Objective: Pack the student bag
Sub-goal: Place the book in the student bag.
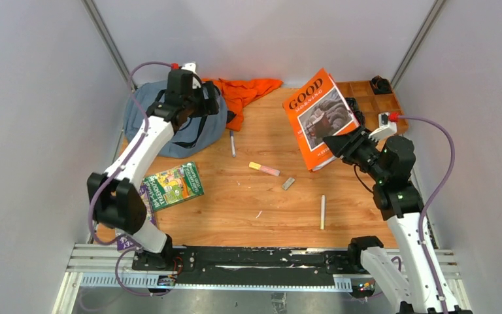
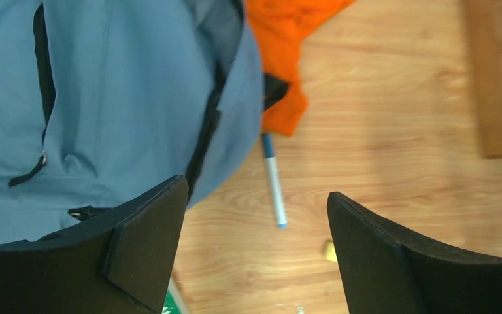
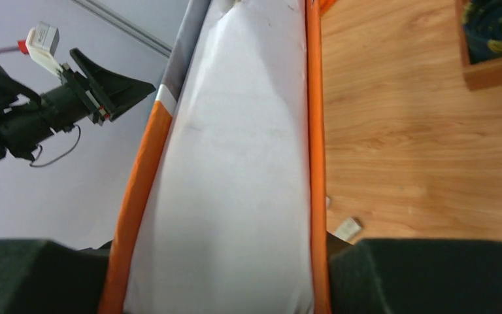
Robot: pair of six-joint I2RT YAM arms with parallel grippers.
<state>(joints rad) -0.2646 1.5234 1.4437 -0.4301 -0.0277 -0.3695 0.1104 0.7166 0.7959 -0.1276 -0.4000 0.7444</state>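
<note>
**Carrying the book across to the bag**

The right hand [image 1: 337, 142] gripped a large orange paperback book [image 1: 317, 114] by its lower edge. It held the book clear of the wooden table [image 1: 268, 203], tilted, and well to the right of the large soft grey-blue fabric backpack [image 2: 117, 85]. The right wrist view showed the white page block clamped between the two pads.

The backpack lay slumped at the far left of the table. The left hand [image 2: 256, 193] hung over its right edge with its jaws wide apart, holding nothing. A crumpled orange cloth [image 1: 245, 95] touched the backpack's far right side. A white pen with a blue cap [image 1: 233, 142] lay just to the right of the backpack, and a green picture book [image 1: 173, 186] lay near it on the robot's side.

The step appeared to be delivering the orange book into the backpack. A dark seam ran along the backpack's right edge, but whether that mouth stood open could not be told.

Doing the step well would probably mean the left hand pinched the upper lip of that seam and lifted it first. The right hand could then bring the book over low and feed it in narrow edge first. Held by one edge, the book looked liable to swing or slip, so a slow, level carry seemed wise. The carry would also need to stay clear of the orange cloth, so that none of it was dragged in with the book.
</note>
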